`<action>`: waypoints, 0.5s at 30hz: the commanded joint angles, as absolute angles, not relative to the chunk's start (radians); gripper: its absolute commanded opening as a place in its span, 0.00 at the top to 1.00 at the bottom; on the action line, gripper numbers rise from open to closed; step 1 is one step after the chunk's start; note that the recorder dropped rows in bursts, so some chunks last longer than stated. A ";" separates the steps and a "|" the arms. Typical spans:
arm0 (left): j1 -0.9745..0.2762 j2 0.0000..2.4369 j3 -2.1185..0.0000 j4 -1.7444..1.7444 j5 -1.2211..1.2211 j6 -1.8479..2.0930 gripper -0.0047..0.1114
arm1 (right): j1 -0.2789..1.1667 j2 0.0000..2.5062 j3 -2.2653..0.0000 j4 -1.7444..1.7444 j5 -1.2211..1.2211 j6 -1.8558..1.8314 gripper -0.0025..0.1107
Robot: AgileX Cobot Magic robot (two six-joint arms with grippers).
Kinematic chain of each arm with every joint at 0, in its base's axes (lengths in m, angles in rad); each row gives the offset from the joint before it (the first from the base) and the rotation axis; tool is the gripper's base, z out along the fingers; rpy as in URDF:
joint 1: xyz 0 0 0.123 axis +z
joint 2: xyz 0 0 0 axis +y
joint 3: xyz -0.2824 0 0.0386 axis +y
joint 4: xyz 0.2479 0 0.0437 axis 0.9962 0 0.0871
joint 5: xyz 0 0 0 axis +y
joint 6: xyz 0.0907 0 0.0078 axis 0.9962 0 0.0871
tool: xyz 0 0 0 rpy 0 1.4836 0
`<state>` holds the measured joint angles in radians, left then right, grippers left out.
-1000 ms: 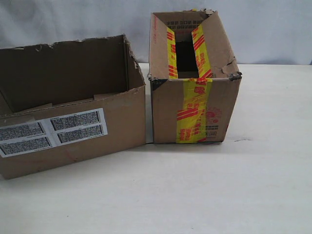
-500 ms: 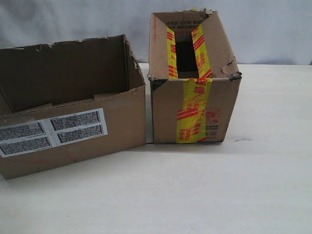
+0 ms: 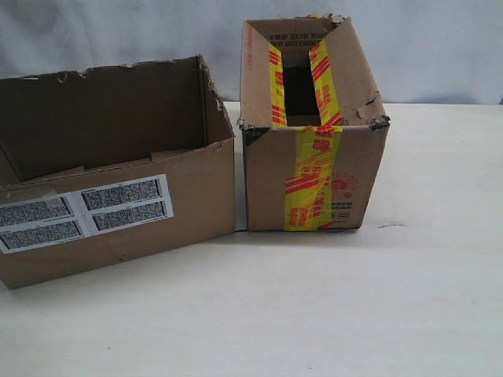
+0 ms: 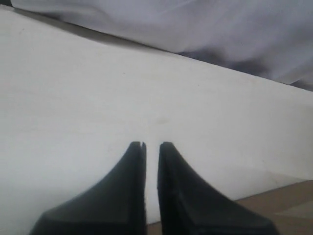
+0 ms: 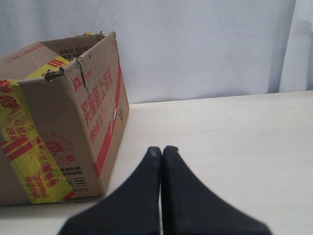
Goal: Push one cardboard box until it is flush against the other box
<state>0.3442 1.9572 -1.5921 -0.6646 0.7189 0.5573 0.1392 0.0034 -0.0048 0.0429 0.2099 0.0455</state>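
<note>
The plain cardboard box [image 3: 118, 212], with a ragged rim and a white speckled label, stands at the left of the exterior view. The other box [image 3: 314, 173], with yellow-and-red tape, stands just to its right. A thin gap shows between their front lower edges. Neither gripper appears in the exterior view. My left gripper [image 4: 151, 145] hangs over bare white table, its fingers nearly together with only a thin slit and nothing between them. My right gripper [image 5: 162, 149] is shut and empty. It hovers beside the taped box [image 5: 63, 127] without touching it.
The white table [image 3: 354, 314] spreads in front of and to the right of the boxes. A pale cloth backdrop [image 3: 440, 47] hangs behind. A brown cardboard strip [image 4: 288, 205] shows at the edge of the left wrist view.
</note>
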 commanded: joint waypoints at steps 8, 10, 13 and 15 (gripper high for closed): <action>0.342 1.994 -1.602 -0.788 0.831 0.683 0.96 | 0.142 0.000 0.000 0.041 0.211 0.037 0.98; 0.342 1.994 -1.602 -0.770 0.855 0.671 0.96 | 0.142 0.000 0.000 0.041 0.211 0.037 0.98; 0.342 1.994 -1.602 -0.731 0.893 0.644 0.96 | 0.142 0.000 0.000 0.041 0.211 0.037 0.98; 0.342 1.994 -1.602 -0.675 0.908 0.605 0.96 | 0.142 0.000 0.000 0.041 0.211 0.037 0.98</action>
